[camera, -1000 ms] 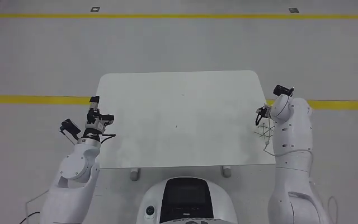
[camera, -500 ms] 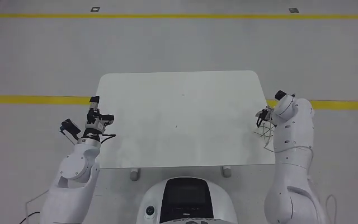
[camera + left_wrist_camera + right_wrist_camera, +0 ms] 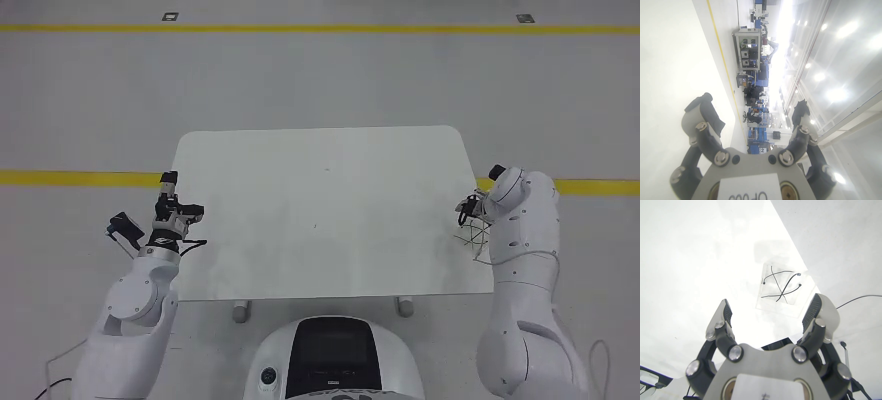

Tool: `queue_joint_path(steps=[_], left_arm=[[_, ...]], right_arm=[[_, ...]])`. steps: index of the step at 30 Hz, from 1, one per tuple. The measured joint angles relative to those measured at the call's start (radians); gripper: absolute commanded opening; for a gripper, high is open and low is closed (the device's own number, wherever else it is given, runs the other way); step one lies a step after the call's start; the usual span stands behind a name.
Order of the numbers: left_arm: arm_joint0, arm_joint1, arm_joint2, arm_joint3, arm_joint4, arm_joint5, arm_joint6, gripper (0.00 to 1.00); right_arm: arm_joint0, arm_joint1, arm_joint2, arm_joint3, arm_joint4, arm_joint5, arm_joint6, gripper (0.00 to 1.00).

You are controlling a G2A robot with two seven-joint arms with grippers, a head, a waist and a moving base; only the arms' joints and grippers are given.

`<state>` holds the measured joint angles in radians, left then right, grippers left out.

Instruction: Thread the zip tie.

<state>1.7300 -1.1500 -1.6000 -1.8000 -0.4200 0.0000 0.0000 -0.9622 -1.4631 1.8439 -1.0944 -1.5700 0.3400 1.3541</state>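
Several black zip ties (image 3: 781, 291) lie crossed in a shallow clear tray (image 3: 778, 310) at the right edge of the white table (image 3: 320, 210). In the top view the tray (image 3: 474, 238) sits just on the near side of my right gripper (image 3: 465, 208). My right gripper (image 3: 770, 306) hangs open above the table a short way from the tray, with nothing between its fingers. At the table's left edge my left gripper (image 3: 175, 198) is raised and open. In its own view the left gripper (image 3: 753, 104) is empty and faces out toward the room.
A yellow floor line (image 3: 60, 178) runs behind both arms. A thin black cable (image 3: 857, 299) trails over the floor beyond the table's right edge. Racks and workstations (image 3: 753, 56) stand far off in the room.
The right arm's wrist has turned and shifted slightly toward the tray at the table's right edge. The left arm has kept still.
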Motion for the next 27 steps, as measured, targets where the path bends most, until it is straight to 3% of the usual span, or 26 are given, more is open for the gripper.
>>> queue_joint_path(steps=[7, 16, 17, 18, 20, 27], left_arm=[[0.0, 0.0, 0.0, 0.0, 0.0, 0.0, 0.0, 1.0], [0.0, 0.0, 0.0, 0.0, 0.0, 0.0, 0.0, 1.0], [0.0, 0.0, 0.0, 0.0, 0.0, 0.0, 0.0, 1.0], [0.0, 0.0, 0.0, 0.0, 0.0, 0.0, 0.0, 1.0], [0.0, 0.0, 0.0, 0.0, 0.0, 0.0, 0.0, 1.0], [0.0, 0.0, 0.0, 0.0, 0.0, 0.0, 0.0, 1.0]], right_arm=[[-0.041, 0.003, -0.011, -0.041, 0.0, 0.0, -0.045, 1.0], [-0.106, 0.007, -0.036, -0.158, 0.0, 0.0, 0.034, 1.0], [-0.111, 0.008, -0.037, -0.164, 0.0, 0.0, 0.036, 0.95], [-0.115, 0.008, -0.037, -0.169, 0.0, 0.0, 0.037, 0.64], [-0.122, 0.008, -0.035, -0.173, 0.0, 0.0, 0.036, 0.49], [-0.114, 0.001, -0.013, -0.158, 0.0, 0.0, 0.036, 0.47]])
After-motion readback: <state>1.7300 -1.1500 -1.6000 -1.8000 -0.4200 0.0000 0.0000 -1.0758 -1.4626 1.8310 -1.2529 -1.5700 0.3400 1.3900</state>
